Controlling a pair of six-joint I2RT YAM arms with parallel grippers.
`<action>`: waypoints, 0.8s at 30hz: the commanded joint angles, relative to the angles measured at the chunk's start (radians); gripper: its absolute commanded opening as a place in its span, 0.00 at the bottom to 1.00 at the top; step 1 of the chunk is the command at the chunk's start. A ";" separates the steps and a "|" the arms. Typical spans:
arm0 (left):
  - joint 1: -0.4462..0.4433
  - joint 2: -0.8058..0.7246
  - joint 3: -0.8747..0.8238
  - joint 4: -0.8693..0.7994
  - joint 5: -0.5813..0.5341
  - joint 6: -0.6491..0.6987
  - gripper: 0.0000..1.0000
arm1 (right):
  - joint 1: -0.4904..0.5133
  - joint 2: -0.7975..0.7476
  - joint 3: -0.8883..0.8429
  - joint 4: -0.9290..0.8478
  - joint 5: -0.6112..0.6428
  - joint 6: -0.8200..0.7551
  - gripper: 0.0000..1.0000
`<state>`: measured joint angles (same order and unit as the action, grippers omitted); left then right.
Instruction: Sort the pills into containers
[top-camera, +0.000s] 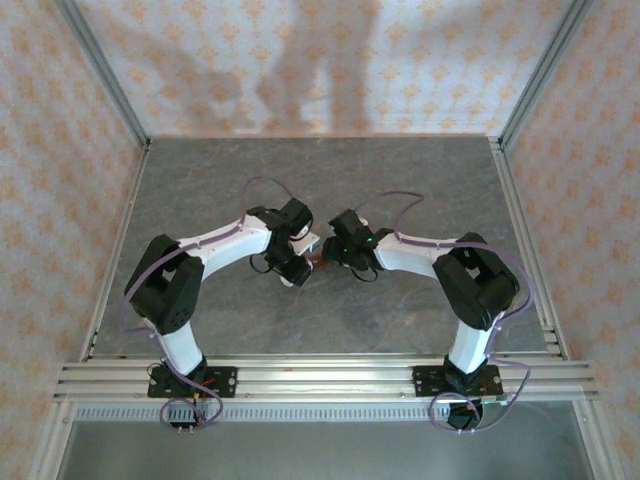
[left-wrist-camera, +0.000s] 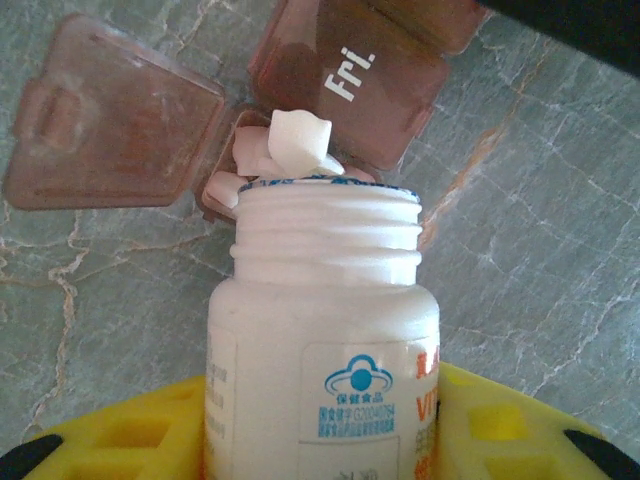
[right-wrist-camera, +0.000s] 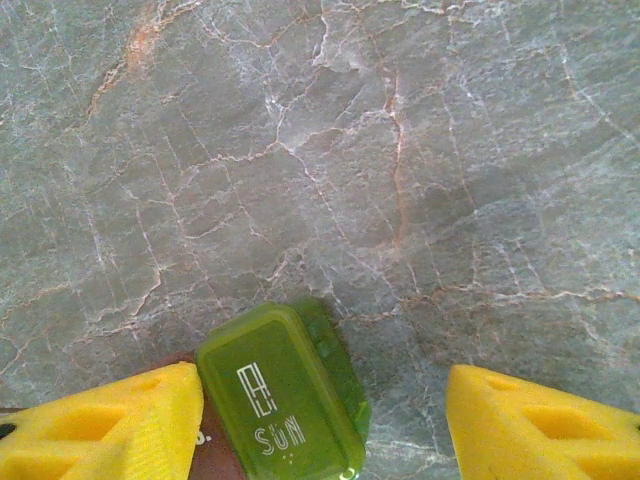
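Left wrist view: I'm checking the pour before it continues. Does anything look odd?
Yes. White pills are piled up in one open compartment of the containers, and an angular white piece sits at the mouth of the bottle, looking chipped rather than whole.

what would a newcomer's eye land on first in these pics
Probably the open white bottle, held in the left gripper and tipped toward the containers, with a chunky white pill at its mouth beside the lid marked Fri. Next, the bright green end compartment marked SUN, set against the grey marble table between the open right gripper's yellow fingers.
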<state>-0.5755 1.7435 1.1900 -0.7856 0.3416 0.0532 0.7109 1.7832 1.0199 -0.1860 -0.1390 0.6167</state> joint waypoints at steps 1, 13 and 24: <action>0.007 -0.071 -0.032 0.062 0.014 -0.013 0.00 | 0.005 -0.008 -0.009 -0.065 0.026 0.011 0.65; 0.024 -0.180 -0.141 0.187 0.045 -0.043 0.00 | 0.006 -0.008 -0.008 -0.066 0.024 0.015 0.65; 0.029 -0.358 -0.283 0.409 0.044 -0.097 0.00 | 0.007 -0.031 0.032 -0.098 0.022 0.007 0.65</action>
<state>-0.5556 1.4391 0.9314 -0.4828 0.3855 -0.0185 0.7109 1.7821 1.0279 -0.2039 -0.1390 0.6243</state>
